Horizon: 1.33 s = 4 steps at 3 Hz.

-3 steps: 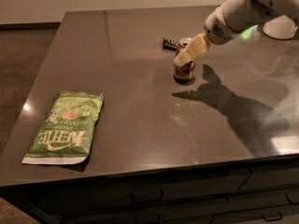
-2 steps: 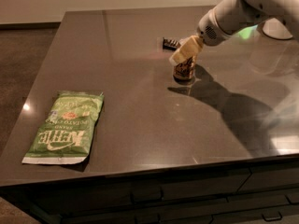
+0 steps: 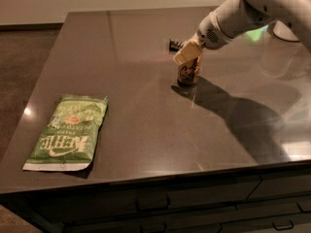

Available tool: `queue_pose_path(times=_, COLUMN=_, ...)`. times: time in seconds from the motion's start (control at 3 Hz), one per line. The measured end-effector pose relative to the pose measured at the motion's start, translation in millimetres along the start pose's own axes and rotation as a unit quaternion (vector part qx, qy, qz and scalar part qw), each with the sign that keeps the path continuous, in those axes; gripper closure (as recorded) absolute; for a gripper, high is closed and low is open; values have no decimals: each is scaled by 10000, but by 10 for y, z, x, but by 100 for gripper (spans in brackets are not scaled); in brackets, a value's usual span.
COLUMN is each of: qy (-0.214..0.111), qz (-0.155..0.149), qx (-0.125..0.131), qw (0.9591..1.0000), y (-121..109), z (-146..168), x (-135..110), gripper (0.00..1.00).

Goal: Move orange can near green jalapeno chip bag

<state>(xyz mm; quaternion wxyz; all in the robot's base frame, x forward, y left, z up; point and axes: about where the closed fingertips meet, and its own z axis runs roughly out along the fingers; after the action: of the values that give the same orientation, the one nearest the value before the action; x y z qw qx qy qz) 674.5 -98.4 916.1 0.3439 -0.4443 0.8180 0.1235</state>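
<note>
The orange can (image 3: 189, 73) stands upright on the dark table (image 3: 146, 110), right of centre toward the back. My gripper (image 3: 187, 53) comes in from the upper right on a white arm and sits right at the can's top, covering its upper rim. The green jalapeno chip bag (image 3: 68, 132) lies flat near the table's front left corner, far to the left of the can.
A small flat black object (image 3: 175, 44) lies just behind and left of the can. The table's front edge, with drawers below it (image 3: 194, 203), runs along the bottom. The floor lies beyond the table's left edge.
My gripper has moved a little to the left and now sits over the can's top. The can has stayed in nearly the same place. The bag has not moved.
</note>
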Motion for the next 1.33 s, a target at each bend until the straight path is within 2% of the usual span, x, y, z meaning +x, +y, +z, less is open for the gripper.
queue_pose_path(times=0.33, qy=-117, qz=-308, qx=-232, qw=9992, y=264, z=-73, x=-94, gripper=85)
queue_pose_path(times=0.67, qy=-315, qz=-854, qx=-673, qw=9936, y=732, z=-122, x=-313, gripper=100)
queue_pose_path(times=1.0, qy=-513, qz=-1417, qx=-1159, qw=9818, y=1266, z=-125, x=-550, gripper=100)
queue_pose_path(times=1.33, qy=-621, qz=-1888, qx=-1464, qw=9691, y=1674, z=-36, x=-740, gripper=100)
